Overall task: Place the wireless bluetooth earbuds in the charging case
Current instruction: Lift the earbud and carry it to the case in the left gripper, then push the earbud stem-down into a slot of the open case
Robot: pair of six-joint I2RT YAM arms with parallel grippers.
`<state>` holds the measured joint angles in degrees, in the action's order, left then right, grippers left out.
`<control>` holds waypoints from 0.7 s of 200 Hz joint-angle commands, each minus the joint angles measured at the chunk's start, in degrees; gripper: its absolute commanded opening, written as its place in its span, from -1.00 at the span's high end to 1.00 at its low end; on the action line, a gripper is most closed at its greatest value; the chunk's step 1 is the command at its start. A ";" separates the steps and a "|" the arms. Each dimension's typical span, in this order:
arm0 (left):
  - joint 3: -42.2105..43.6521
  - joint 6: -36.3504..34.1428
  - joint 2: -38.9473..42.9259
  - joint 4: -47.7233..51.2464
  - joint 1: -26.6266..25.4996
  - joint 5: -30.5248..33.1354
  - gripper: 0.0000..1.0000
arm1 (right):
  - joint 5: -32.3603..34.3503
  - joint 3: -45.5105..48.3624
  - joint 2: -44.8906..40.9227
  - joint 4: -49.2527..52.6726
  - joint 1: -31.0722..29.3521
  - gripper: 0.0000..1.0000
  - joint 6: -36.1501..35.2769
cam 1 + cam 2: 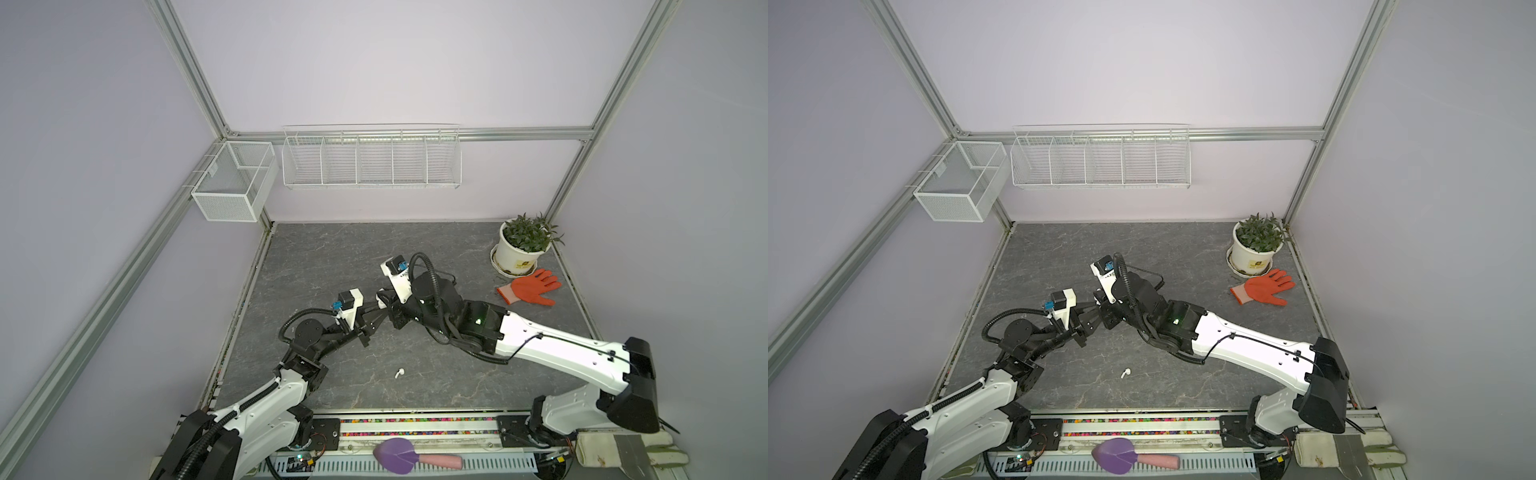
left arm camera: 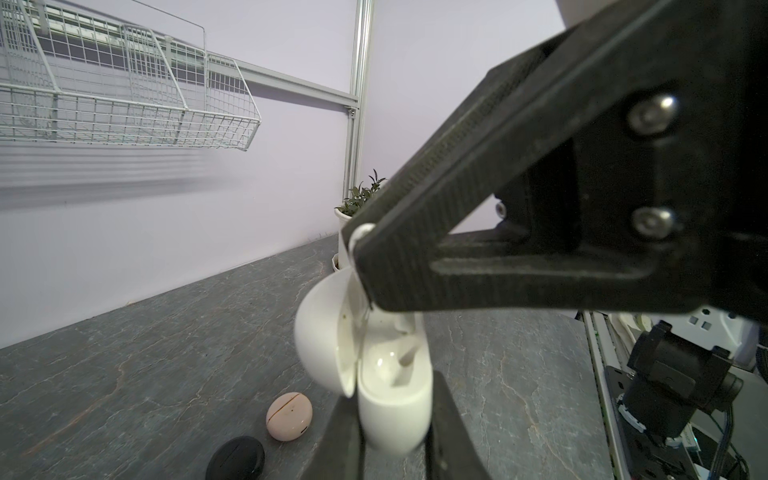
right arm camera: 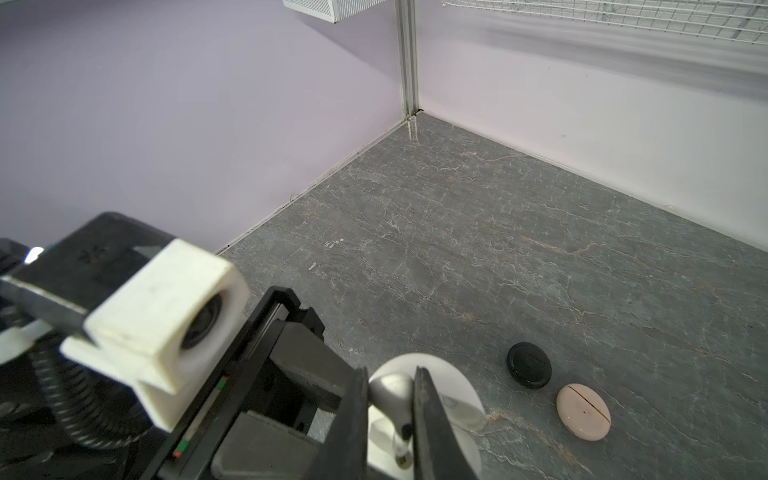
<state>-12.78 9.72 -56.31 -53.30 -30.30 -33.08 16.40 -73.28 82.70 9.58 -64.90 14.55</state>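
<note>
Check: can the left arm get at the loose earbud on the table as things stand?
Probably not yet. The way to the loose earbud looks free: it lies alone on bare table, nearer the arm bases. But the left gripper is shut on the open case, so it has no free jaws.

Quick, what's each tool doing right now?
Left tool: closed, holding the open white case.
Right tool: closed, holding a white earbud over the case.
</note>
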 commanded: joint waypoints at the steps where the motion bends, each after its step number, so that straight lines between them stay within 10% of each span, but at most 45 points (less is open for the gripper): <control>1: -1.46 -1.37 -0.44 -0.75 -0.24 -0.67 1.00 | -0.34 1.36 -0.84 0.44 0.23 0.80 0.65; 140: -1.55 -1.10 -0.39 -0.76 -0.19 -0.36 1.00 | 0.73 2.52 0.39 -0.21 0.25 0.80 0.64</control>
<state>-12.78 9.74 -56.64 -53.30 -30.30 -33.06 16.64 -71.55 82.70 9.58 -64.90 14.79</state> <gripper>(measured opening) 0.198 0.177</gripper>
